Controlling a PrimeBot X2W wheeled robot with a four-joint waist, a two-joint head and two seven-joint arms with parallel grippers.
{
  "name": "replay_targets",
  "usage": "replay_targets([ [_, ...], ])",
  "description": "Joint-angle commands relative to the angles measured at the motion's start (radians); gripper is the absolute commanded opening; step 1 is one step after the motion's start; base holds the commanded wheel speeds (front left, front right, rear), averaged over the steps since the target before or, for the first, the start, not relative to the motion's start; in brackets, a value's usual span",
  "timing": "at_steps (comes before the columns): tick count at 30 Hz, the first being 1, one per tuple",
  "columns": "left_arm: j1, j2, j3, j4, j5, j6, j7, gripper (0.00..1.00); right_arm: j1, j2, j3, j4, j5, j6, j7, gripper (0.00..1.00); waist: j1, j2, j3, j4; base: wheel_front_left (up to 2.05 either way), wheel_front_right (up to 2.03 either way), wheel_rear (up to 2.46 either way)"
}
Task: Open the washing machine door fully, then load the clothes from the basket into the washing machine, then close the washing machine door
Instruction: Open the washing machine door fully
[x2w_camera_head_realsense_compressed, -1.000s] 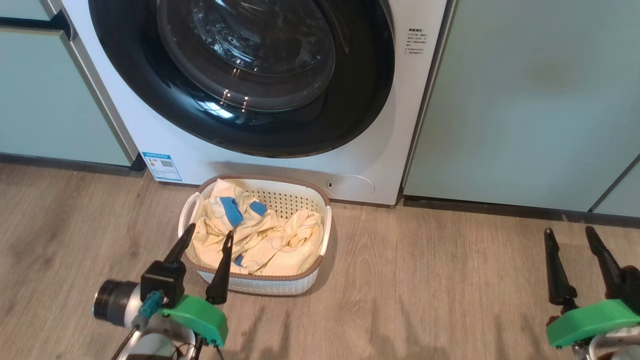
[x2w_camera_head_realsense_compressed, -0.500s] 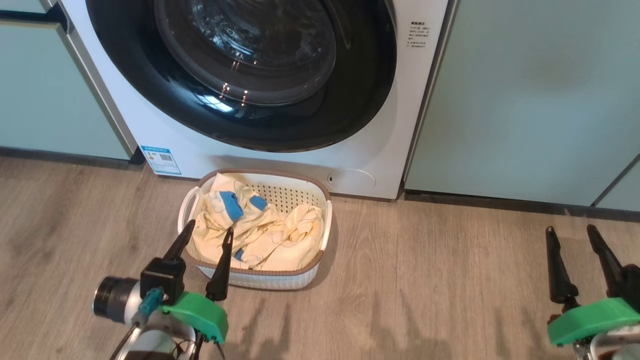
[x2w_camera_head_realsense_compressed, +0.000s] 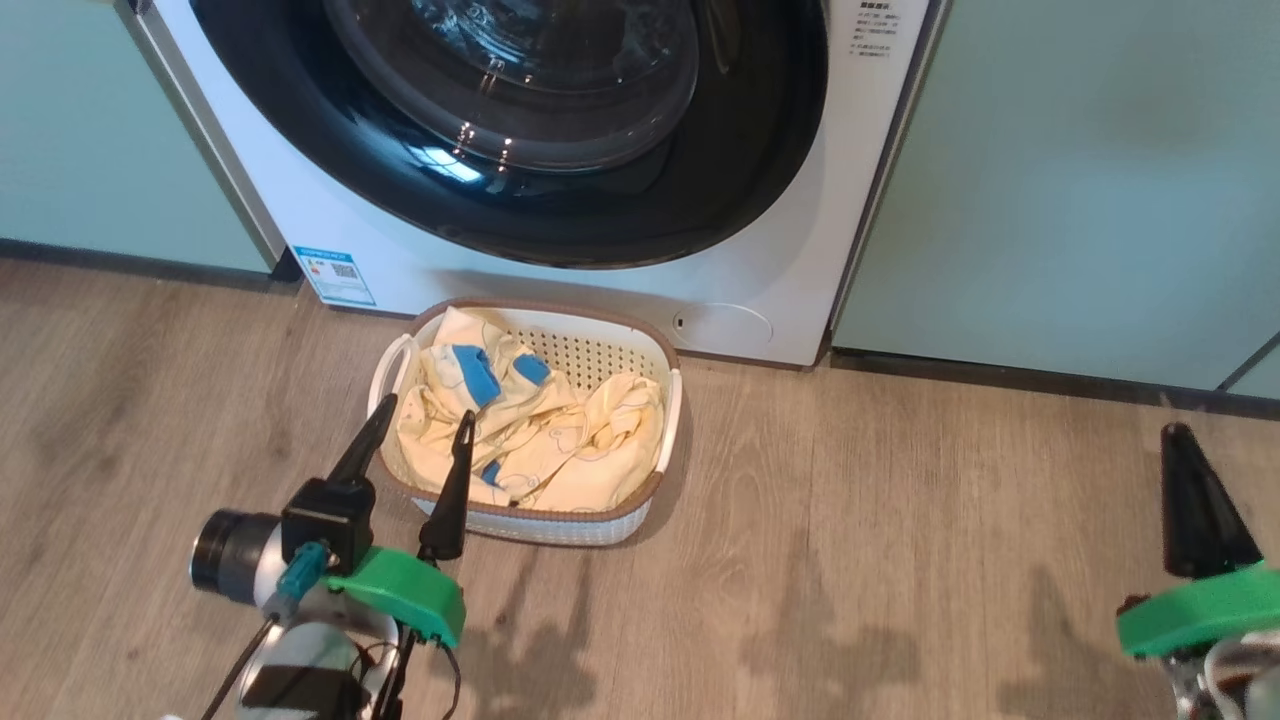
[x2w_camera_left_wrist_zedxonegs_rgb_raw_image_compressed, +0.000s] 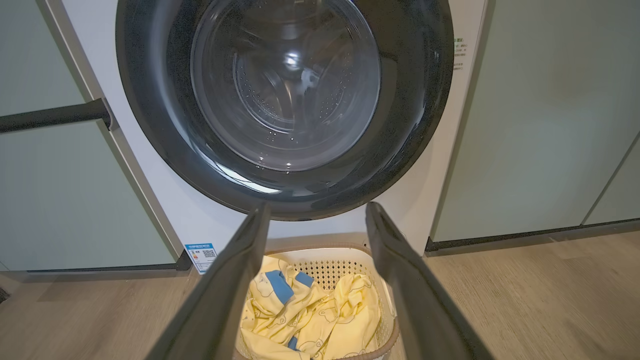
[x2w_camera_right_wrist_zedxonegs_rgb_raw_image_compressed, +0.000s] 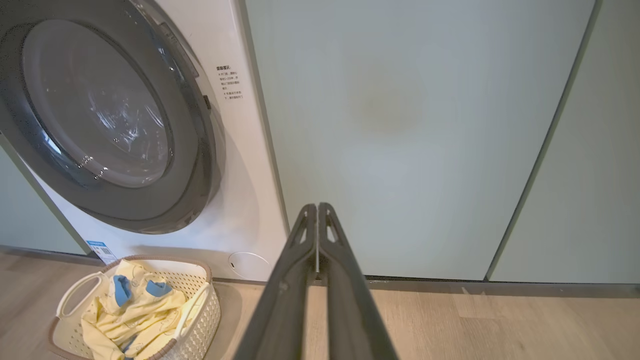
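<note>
Your right claw (x2w_camera_head_realsense_compressed: 1180, 435) is pinched shut on nothing, your left claw (x2w_camera_head_realsense_compressed: 428, 408) spread wide near the basket (x2w_camera_head_realsense_compressed: 560, 308) holding the clothes (x2w_camera_head_realsense_compressed: 570, 445). The washing machine door (x2w_camera_head_realsense_compressed: 620, 225) behind it looks slightly ajar, so opening it fully comes first: raise a claw to the door's rim.

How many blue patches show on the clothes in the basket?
3: a large patch beside a smaller patch at the basket's far left, a tiny patch nearer; folds may hide more.
</note>
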Motion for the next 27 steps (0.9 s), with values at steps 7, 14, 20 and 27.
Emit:
replay_targets([
  [7, -0.079, 0.004, 0.021, -0.032, 0.003, -0.007, -0.009, 1.00, -0.119, -0.015, 0.006, 0.029, 0.215, -0.003, -0.010, 0.00, -0.0001, 0.0000, 0.033, 0.024, 0.00, 0.00, 0.00],
  [14, -0.127, -0.010, 0.002, -0.033, 0.002, -0.017, -0.009, 1.00, -0.246, -0.015, 0.038, 0.126, 0.632, -0.003, 0.045, 0.00, -0.0001, 0.0000, 0.080, 0.055, 0.00, 0.00, 0.00],
  [20, -0.157, -0.020, -0.014, -0.038, 0.002, -0.026, -0.009, 1.00, -0.359, -0.015, 0.021, 0.165, 0.984, -0.003, 0.179, 0.00, -0.0001, 0.0000, 0.117, 0.082, 0.00, 0.00, 0.00],
  [27, -0.175, -0.025, -0.020, -0.043, 0.005, -0.032, -0.009, 1.00, -0.485, -0.015, -0.024, 0.191, 1.285, -0.003, 0.369, 0.00, -0.0001, 0.0000, 0.153, 0.109, 0.00, 0.00, 0.00],
])
